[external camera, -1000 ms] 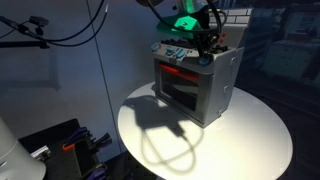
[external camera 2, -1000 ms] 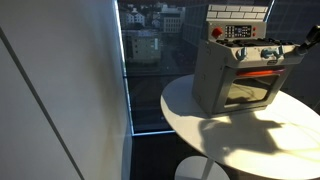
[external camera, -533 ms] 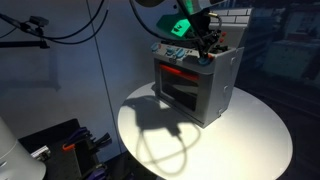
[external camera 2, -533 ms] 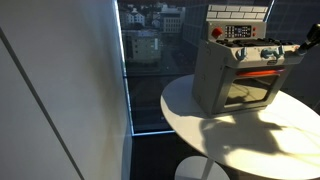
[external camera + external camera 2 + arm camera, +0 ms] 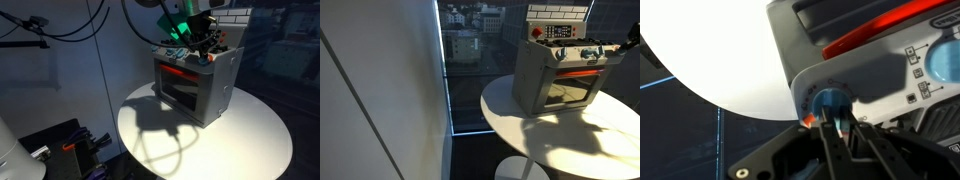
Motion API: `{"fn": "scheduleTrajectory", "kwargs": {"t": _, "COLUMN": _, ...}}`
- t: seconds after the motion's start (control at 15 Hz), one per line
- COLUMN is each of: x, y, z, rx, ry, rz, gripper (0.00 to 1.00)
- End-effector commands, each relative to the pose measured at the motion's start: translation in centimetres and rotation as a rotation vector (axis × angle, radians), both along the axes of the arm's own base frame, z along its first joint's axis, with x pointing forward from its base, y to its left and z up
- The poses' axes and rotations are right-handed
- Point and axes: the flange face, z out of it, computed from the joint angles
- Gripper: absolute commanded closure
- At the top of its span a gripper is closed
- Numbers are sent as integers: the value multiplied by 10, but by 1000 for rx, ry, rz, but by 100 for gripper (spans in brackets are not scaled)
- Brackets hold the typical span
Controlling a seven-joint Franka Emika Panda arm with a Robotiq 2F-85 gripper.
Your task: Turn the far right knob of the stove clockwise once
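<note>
The stove [image 5: 190, 90] is a small grey toy oven with a glass door and a red strip. It stands on a round white table and shows in both exterior views [image 5: 552, 85]. In the wrist view its sloped panel [image 5: 875, 70] fills the top right. The far right knob [image 5: 826, 97] is a small pale blue disc at the end of the panel. My gripper [image 5: 836, 124] is shut on this knob, one finger on each side of it. In both exterior views the gripper [image 5: 208, 47] [image 5: 619, 47] sits at the stove's top front corner.
Another pale blue knob [image 5: 944, 60] sits further along the panel. The round white table [image 5: 255, 140] [image 5: 570, 135] reaches well beyond the stove. A window wall [image 5: 470, 50] stands behind. Cables [image 5: 60, 35] and black gear [image 5: 60, 145] lie off the table.
The wrist, with its green light, has swung a little to the left above the stove while the fingers stay at the knob. The stove has not moved.
</note>
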Motion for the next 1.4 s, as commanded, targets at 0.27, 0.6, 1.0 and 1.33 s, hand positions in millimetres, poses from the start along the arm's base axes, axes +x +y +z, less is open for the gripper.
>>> {"fn": "scheduleTrajectory", "kwargs": {"t": 0.27, "x": -15, "y": -15, "z": 22, "rx": 53, "ry": 16, "rz": -21, "gripper": 37}}
{"fn": "scheduleTrajectory", "kwargs": {"t": 0.6, "x": -22, "y": -18, "z": 29, "rx": 61, "ry": 43, "rz": -1, "gripper": 17}}
{"fn": "scheduleTrajectory", "kwargs": {"t": 1.0, "x": -27, "y": -18, "z": 34, "rx": 42, "ry": 131, "rz": 62, "gripper": 0}}
{"fn": "scheduleTrajectory", "kwargs": {"t": 1.33, "x": -31, "y": -14, "z": 44, "rx": -10, "ry": 234, "rz": 128, "gripper": 0}}
